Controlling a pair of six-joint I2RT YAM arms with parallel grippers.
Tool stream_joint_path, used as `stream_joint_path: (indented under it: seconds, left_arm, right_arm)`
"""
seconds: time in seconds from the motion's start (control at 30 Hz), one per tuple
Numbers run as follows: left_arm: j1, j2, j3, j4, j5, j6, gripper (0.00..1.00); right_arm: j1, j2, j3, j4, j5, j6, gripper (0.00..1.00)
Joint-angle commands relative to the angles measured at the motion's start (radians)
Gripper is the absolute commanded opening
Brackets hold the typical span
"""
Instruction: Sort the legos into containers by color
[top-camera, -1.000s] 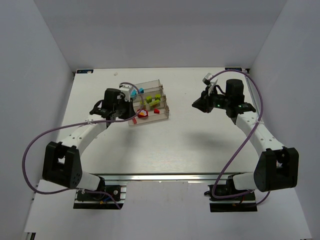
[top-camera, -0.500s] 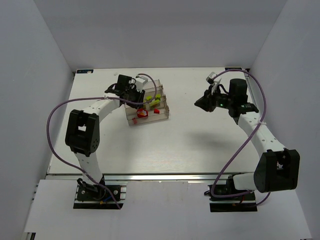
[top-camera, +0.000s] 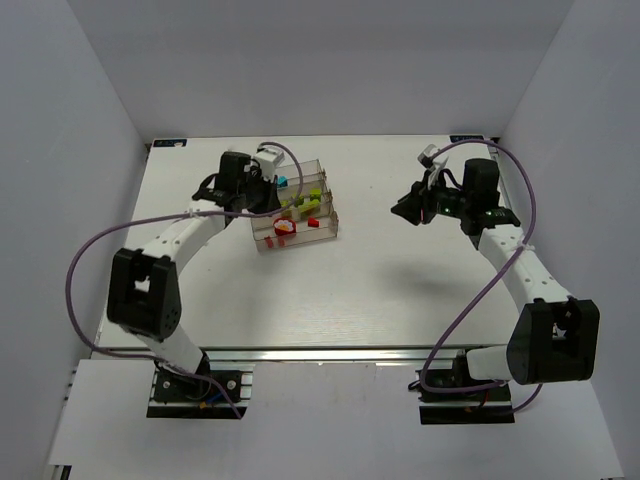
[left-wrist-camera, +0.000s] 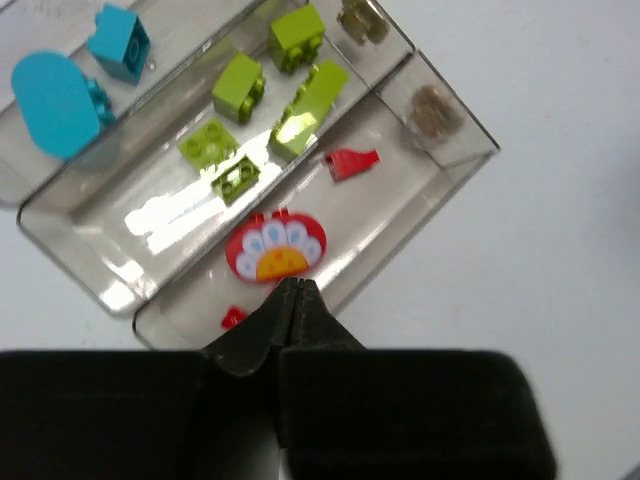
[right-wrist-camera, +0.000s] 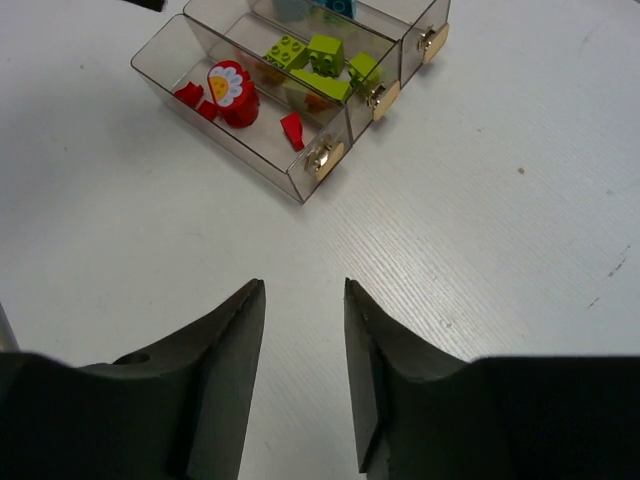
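left gripper (left-wrist-camera: 293, 292): my jaws shut, empty, just above containers (left-wrist-camera: 400, 190) | right gripper (right-wrist-camera: 300, 300): my jaws part-open, empty, well right of containers | legos (left-wrist-camera: 237, 87): inside containers, colour-sorted; I should lift straight up, not nudging containers

A lab test cell: plain pale walls (top-camera: 70, 130) closely enclose a white table (top-camera: 400, 290).
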Motion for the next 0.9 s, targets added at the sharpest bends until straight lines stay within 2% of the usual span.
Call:
stream_joint_path:
  seconds: [0.0,0.07,0.1,0.13,0.17,0.23,0.33,0.37,0.53,0.63,0.83,0.87]
  left_arm:
    - [0.01,-0.213,-0.112,0.08,-0.051,-0.191,0.1]
    - [0.01,-0.293,-0.171,0.112,-0.062,-0.263,0.4]
    - [0.01,-0.334,-0.243,0.127,-0.078,-0.268,0.58]
    - [0.01,-0.428,-0.286,0.149,-0.1,-0.28,0.86]
    - [0.01,-0.474,-0.373,0.199,-0.141,-0.28,0.98]
    - [0.01,-0.607,-0.461,0.259,-0.2,-0.285,0.98]
    - [0.01,-0.689,-0.532,0.314,-0.238,-0.269,0.98]
    - [-0.002,-0.67,-0.5,0.26,-0.218,-0.236,0.98]
    - [-0.002,-0.654,-0.474,0.229,-0.14,-0.228,0.98]
    - [-0.002,-0.689,-0.486,0.236,-0.138,-0.228,0.98]
    - [-0.002,-0.738,-0.511,0.264,-0.134,-0.22,0.98]
    - [-0.002,-0.74,-0.512,0.265,-0.131,-0.217,0.98]
  right_arm:
    - [-0.026,-0.017,-0.012,0.044,-0.037,0.01,0.45]
    - [-0.043,-0.02,-0.016,0.067,-0.051,0.031,0.82]
    - [-0.062,-0.02,-0.021,0.075,-0.043,0.046,0.89]
    - [-0.068,-0.028,-0.019,0.08,-0.031,0.069,0.89]
    - [-0.08,-0.035,-0.018,0.08,-0.014,0.088,0.89]
    - [-0.091,-0.046,-0.016,0.08,0.068,0.132,0.89]
    - [-0.102,-0.07,0.005,-0.018,0.159,0.114,0.89]
    - [-0.103,-0.101,-0.004,-0.05,0.229,0.1,0.89]
    - [-0.105,-0.173,-0.022,-0.081,0.316,0.071,0.89]
    - [-0.102,-0.227,-0.059,-0.068,0.362,0.07,0.89]
    - [-0.106,-0.366,-0.265,0.075,0.41,0.045,0.89]
    - [-0.137,-0.386,-0.288,0.092,0.416,0.065,0.9]
